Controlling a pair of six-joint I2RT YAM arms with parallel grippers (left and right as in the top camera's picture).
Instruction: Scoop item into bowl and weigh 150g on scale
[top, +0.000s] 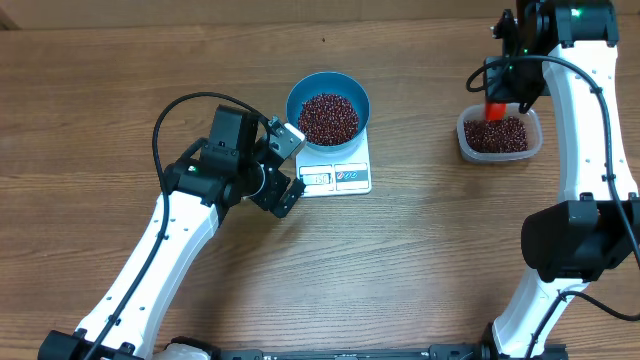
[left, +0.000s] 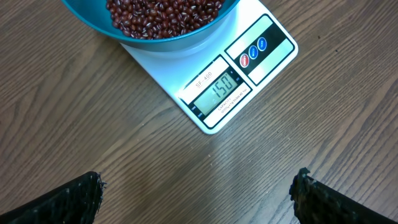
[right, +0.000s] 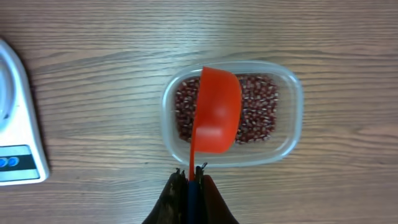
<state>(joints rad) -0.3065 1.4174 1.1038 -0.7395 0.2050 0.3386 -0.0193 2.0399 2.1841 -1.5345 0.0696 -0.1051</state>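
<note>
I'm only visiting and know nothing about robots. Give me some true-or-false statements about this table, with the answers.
1. The round blue plastic bowl sits on the flat white kitchen scale. True.
2. The scale's display reads zero. False: it shows 150.
3. The right gripper is shut on the handle of an orange-red plastic scoop. True.
4. The blue bowl is empty. False: it holds small dark red-brown beans.
5. The left gripper grips the bowl. False: it is open and holds nothing.

a brown wood-grain table (top: 120, 60) fills every view, evenly lit, with faint soft shadows.
</note>
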